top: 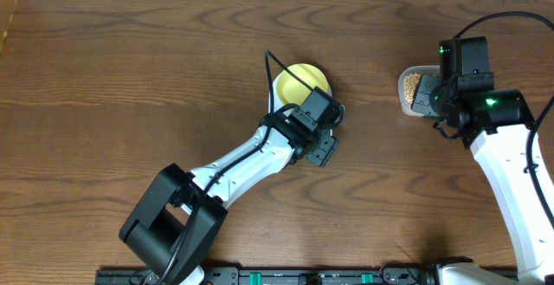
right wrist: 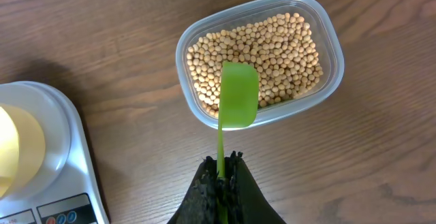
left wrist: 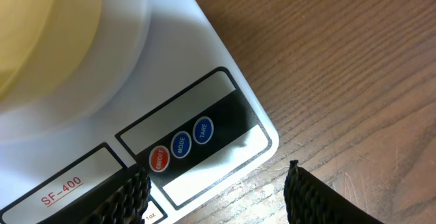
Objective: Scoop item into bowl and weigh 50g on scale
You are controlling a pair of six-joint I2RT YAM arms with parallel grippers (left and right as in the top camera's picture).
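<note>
The pale-yellow bowl (top: 303, 84) sits on the white scale (left wrist: 136, 88), which my left arm mostly hides in the overhead view. My left gripper (left wrist: 218, 193) is open and empty, its fingers straddling the scale's front corner near the red and blue buttons (left wrist: 180, 144). My right gripper (right wrist: 221, 176) is shut on the handle of a green scoop (right wrist: 238, 94). The scoop's empty bowl hovers over the near rim of a clear tub (right wrist: 327, 37) full of tan beans (right wrist: 272, 47). In the right wrist view the scale (right wrist: 58, 149) and bowl (right wrist: 17, 149) lie at the left.
Bare brown wooden table (top: 130, 77) surrounds everything. The tub (top: 405, 90) stands at the right, partly under my right wrist. A black rail runs along the table's front edge (top: 286, 276).
</note>
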